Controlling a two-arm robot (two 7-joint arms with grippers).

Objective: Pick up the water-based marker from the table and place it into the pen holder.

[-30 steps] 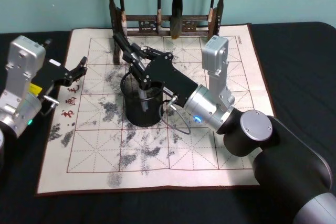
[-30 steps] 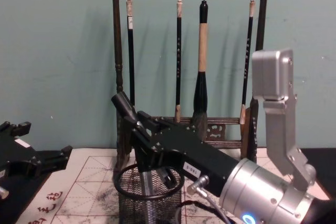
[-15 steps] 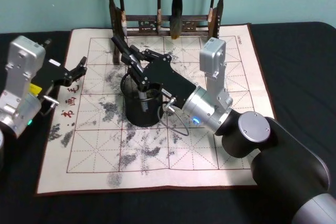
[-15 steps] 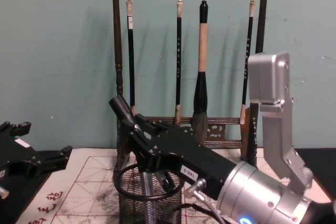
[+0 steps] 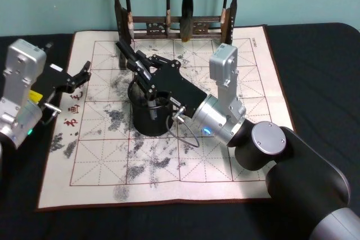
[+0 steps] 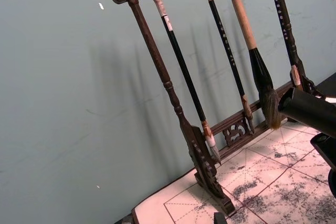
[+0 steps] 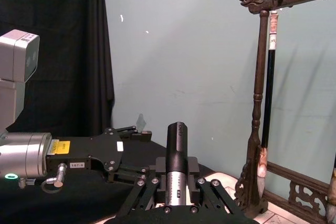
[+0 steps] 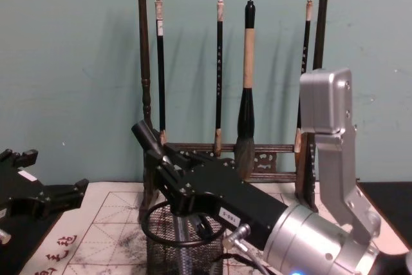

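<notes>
Mat (image 5: 225,155) open; right end effector (image 5: 147,85) holds marker (image 5: 126,54) over pen holder (image 5: 149,117).

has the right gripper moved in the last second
Yes. The right gripper has slid left and down against the tall dark wooden brush rack, over the round black wire-mesh pen holder.

Right arm reaches across from the near right toward scene centre, forearm angled left and far, wrist tilted down. Right gripper (image 5: 147,80) sits at centre with fingers clamped together around a dark cylinder. Left arm parked at the left edge, forearm raised; left gripper (image 5: 80,75) points right with fingers spread apart, holding nothing.
</notes>
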